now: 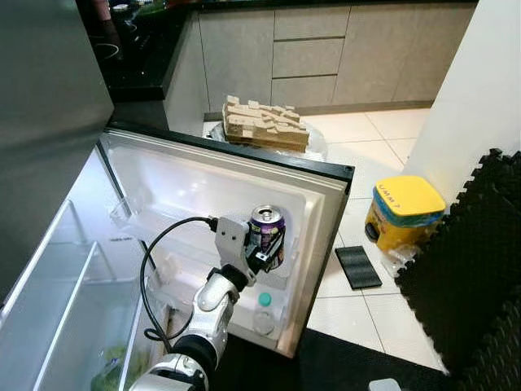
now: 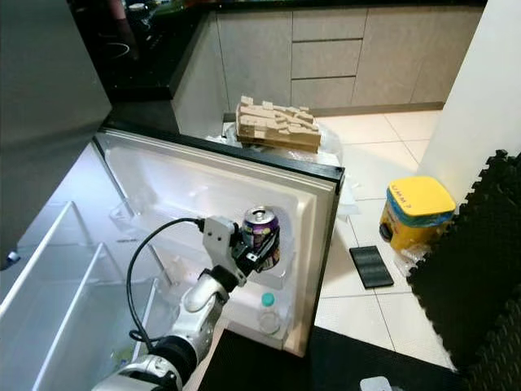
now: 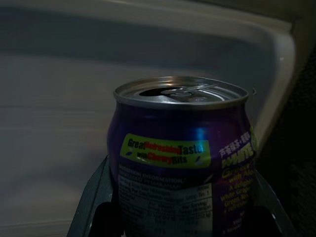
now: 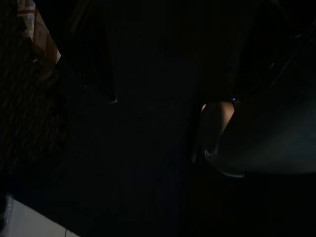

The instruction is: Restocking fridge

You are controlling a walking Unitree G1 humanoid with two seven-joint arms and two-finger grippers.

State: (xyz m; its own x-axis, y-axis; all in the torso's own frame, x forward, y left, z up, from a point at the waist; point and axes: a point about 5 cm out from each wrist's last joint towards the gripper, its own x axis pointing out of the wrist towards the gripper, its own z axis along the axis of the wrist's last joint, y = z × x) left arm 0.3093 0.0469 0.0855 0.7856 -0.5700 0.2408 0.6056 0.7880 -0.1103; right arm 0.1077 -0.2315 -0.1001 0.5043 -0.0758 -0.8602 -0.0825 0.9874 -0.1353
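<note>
A purple drink can [image 1: 267,234] with a silver top stands upright between the black fingers of my left gripper [image 1: 266,248], which is shut on it. The can [image 3: 182,163] is held against the inner side of the open fridge door [image 1: 195,191], at the right end of a door shelf. Below it, in the lower door shelf, stands a bottle with a teal cap [image 1: 264,300]. The right wrist view is nearly black and lets me make out nothing certain of the right arm.
Glass fridge shelves [image 1: 73,285] lie to the left with greens low down. A stack of beige, wood-like blocks sits on the floor beyond the door. A yellow bin [image 1: 404,213], a dark flat pad [image 1: 358,266] and black foam mats [image 1: 472,269] are to the right.
</note>
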